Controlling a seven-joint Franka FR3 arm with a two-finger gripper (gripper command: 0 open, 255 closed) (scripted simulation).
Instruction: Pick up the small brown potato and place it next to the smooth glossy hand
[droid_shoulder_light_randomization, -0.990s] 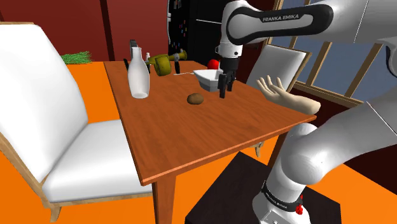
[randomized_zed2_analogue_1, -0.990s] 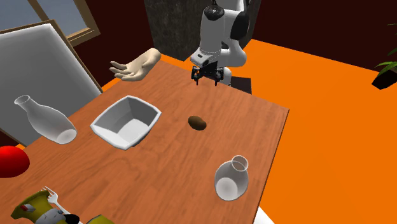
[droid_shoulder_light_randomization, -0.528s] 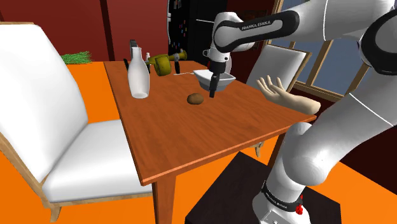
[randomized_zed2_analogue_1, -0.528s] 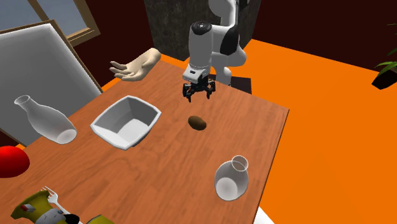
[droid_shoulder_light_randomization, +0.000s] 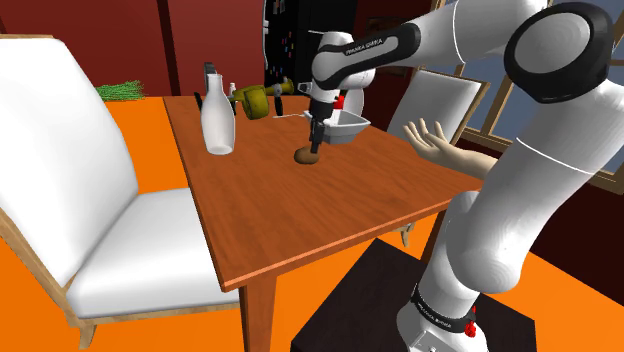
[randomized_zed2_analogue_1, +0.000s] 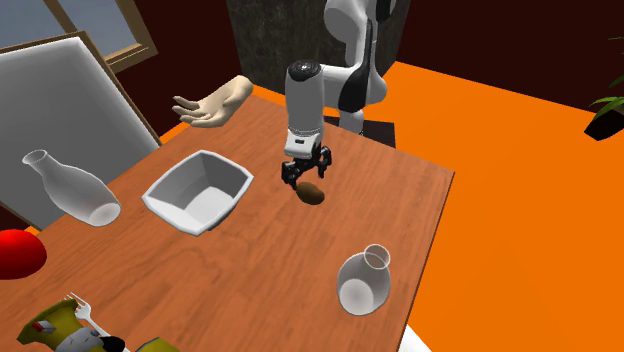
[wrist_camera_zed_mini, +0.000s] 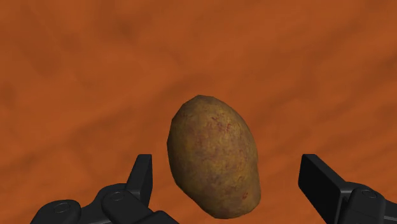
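on the table (droid_shoulder_light_randomization: 290, 215) the potato (wrist_camera_zed_mini: 213, 156) lies just under the gripper (randomized_zed2_analogue_1: 305, 180), betw its spread fingers (wrist_camera_zed_mini: 142, 179), untouched. drop straight down, get it centred, pinch across narrow width, then lift twd the hand (droid_shoulder_light_randomization: 440, 150).

The gripper (randomized_zed2_analogue_1: 304, 177) has moved over and dropped just above the potato (randomized_zed2_analogue_1: 313, 194).

Mottled brown oval potato (wrist_camera_zed_mini: 213, 156), well apart from pale hand (randomized_zed2_analogue_1: 207, 106)
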